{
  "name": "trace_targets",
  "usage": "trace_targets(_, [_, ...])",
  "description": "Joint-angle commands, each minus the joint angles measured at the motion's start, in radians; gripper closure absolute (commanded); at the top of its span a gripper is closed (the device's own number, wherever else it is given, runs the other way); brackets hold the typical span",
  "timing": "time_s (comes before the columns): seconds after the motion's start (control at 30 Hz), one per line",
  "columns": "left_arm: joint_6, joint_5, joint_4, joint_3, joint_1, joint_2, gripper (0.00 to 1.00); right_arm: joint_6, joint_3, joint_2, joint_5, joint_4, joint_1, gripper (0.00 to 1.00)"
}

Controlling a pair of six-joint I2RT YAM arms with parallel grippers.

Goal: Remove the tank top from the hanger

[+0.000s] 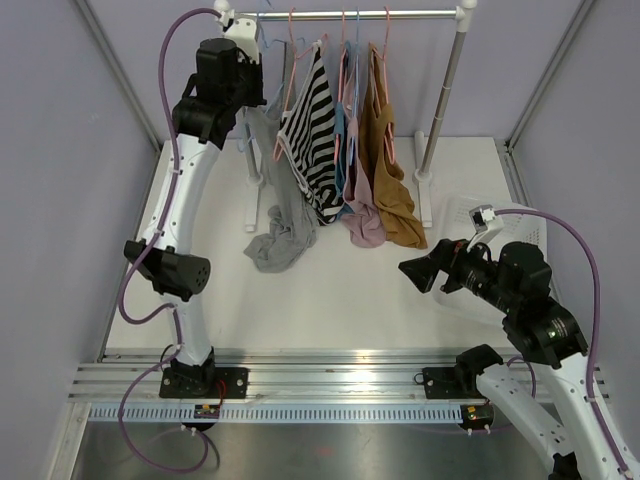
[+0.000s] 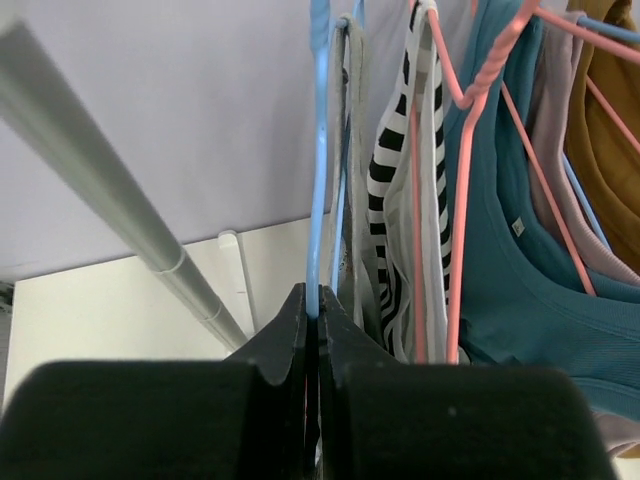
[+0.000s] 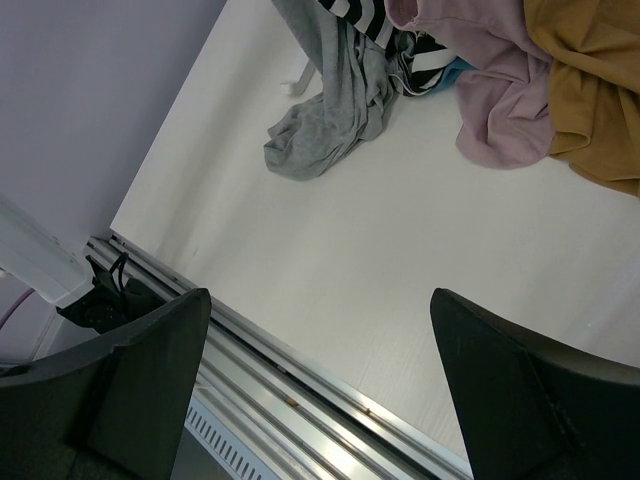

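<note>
White table (image 1: 330,300), steel rail (image 1: 370,14) along near edge | left gripper (image 2: 318,312) pinching light-blue wire hanger (image 2: 318,150) | grey cotton tank top (image 1: 275,215) hangs below it, long axis vertical, hem pooled on table | right gripper (image 3: 320,300) spread, near-right corner, garment well apart toward far-left.

A robotics lab cell is indicated: cabled arms (image 1: 188,195) are bolted to a metal rail (image 1: 340,381) at a white table (image 1: 340,300), which is enclosed by plain walls (image 1: 55,130).

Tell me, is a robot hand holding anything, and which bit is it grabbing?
The left gripper is pinched shut on the thin light-blue hanger, on one straight bar of it. The open right gripper holds nothing.
</note>
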Motion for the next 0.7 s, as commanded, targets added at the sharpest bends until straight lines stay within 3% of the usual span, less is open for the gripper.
trace_targets(0.0, [-0.019,-0.056,0.087,0.049,-0.003,-0.133,1.00,-0.011,0.024,0.009,-0.022,0.055,0.006,0.00])
trace_targets(0.27, [-0.033,-0.095,0.018,-0.110,-0.014,-0.330,1.00,-0.002,0.043,0.021,-0.019,0.088,0.006,0.00])
trace_targets(0.47, [-0.134,-0.228,-0.197,-0.116,-0.017,-0.481,1.00,0.001,0.052,0.057,0.012,0.146,0.006,0.01])
trace_targets(0.57, [-0.197,-0.234,-0.283,-0.188,-0.019,-0.606,1.00,0.036,0.040,0.052,0.058,0.196,0.006,0.01])
trace_targets(0.67, [-0.258,-0.179,-0.316,-0.366,-0.019,-0.770,1.00,0.086,0.004,0.032,0.047,0.282,0.006,0.01])
